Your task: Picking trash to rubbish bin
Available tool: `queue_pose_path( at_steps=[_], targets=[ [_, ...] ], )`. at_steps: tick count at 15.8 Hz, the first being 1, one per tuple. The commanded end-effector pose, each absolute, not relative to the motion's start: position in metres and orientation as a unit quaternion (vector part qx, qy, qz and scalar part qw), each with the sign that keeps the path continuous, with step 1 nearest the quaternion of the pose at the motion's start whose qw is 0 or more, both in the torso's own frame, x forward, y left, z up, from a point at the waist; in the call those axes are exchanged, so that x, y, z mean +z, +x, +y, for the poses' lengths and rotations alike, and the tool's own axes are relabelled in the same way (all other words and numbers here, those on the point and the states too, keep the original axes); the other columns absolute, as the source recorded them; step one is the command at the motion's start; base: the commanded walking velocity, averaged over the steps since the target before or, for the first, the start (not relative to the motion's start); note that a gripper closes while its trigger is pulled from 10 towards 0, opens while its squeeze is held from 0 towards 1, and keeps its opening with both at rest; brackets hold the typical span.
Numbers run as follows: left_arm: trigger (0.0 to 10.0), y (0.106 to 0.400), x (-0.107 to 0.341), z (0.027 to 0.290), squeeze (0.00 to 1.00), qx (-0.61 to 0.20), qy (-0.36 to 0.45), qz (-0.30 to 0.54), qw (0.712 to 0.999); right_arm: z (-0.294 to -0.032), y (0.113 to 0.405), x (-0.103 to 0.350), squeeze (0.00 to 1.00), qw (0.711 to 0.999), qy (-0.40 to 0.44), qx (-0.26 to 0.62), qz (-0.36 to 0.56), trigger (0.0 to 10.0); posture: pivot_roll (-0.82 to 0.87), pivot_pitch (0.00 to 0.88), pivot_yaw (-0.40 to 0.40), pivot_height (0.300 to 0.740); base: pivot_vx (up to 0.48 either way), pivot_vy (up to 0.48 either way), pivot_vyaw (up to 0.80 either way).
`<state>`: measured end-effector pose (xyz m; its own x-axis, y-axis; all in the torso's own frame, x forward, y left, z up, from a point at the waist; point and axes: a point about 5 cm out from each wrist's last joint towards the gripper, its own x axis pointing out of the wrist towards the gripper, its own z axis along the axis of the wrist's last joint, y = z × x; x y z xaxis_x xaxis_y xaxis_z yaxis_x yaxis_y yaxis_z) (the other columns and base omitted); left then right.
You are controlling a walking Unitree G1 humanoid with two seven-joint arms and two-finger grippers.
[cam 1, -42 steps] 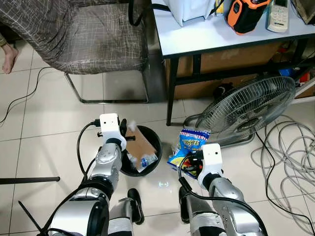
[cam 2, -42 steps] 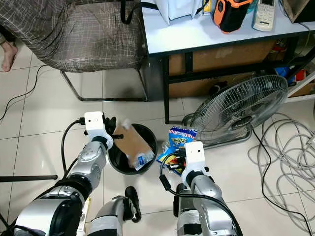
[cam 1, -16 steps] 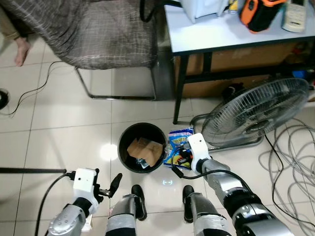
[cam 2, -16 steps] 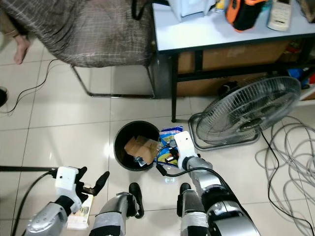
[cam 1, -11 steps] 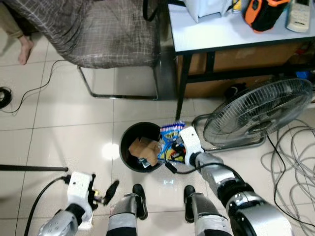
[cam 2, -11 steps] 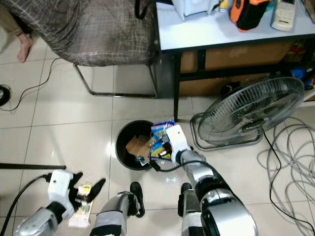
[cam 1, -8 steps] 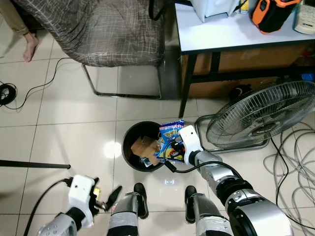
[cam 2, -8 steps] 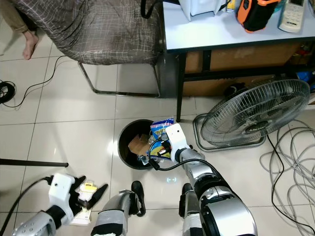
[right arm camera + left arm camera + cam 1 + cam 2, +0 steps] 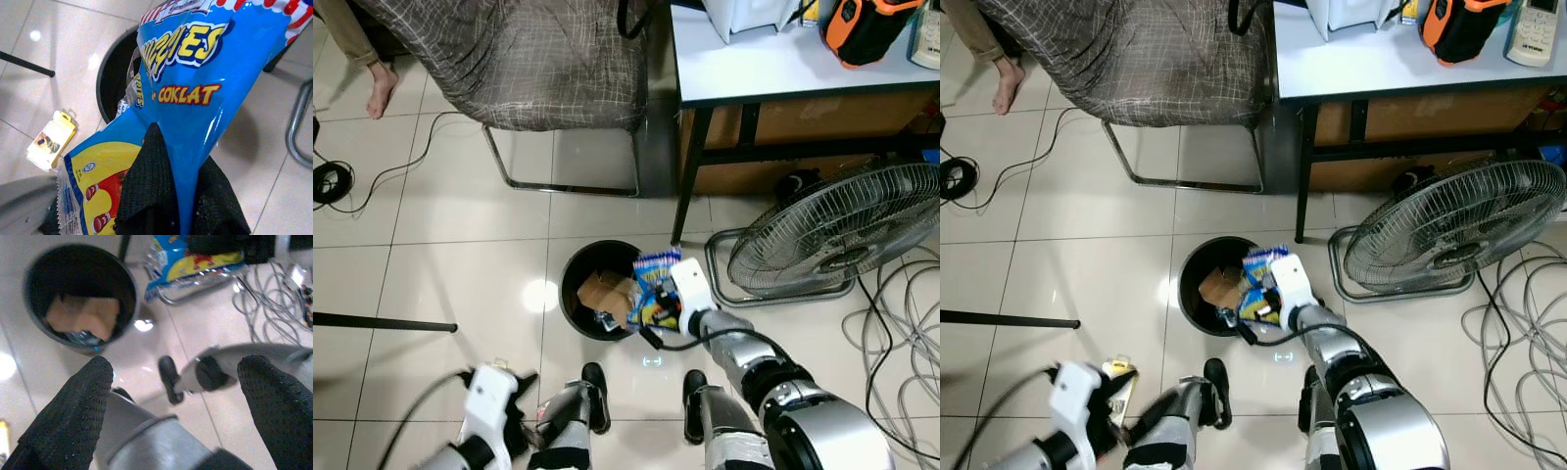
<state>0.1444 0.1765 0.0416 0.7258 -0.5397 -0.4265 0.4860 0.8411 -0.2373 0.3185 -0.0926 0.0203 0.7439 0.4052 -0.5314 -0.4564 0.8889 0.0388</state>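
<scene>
The right claw (image 9: 166, 196) is pinching the blue snack bag (image 9: 1263, 284) at the bin's (image 9: 1197, 257) right rim, long axis upright. The bin mouth is lying just to its left. The left claw (image 9: 181, 396) is hanging spread, well short of it.

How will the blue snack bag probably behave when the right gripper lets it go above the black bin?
The snack bag looks like thin glossy film that creases where the right gripper pinches it, so it is probably floppy and light. It may fall slowly and drift. Its shiny skin could be slippery. It hangs at the rim of the bin, which already holds cardboard, so it may lodge on top.
</scene>
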Motion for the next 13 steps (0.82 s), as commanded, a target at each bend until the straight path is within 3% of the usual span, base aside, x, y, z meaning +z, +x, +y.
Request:
queue_pose_path(
  at_steps=[1, 13],
  targets=[
    [10.0, 0.133, 0.036, 0.179, 0.87, -0.281, -0.048, 0.271, 0.919, -0.09, 0.31, 0.01, 0.0, 0.927, -0.043, 0.232, 0.29, 0.0, 0.09, 0.419, 0.116, 0.74, 0.0, 0.0, 0.0],
    [10.0, 0.117, 0.039, 0.172, 0.84, -0.292, -0.049, 0.289, 0.91, -0.061, 0.312, 0.019, 0.0, 0.927, 0.006, 0.247, 0.281, 0.0, 0.13, 0.449, 0.126, 0.74, 0.0, 0.0, 0.0]
  ],
)
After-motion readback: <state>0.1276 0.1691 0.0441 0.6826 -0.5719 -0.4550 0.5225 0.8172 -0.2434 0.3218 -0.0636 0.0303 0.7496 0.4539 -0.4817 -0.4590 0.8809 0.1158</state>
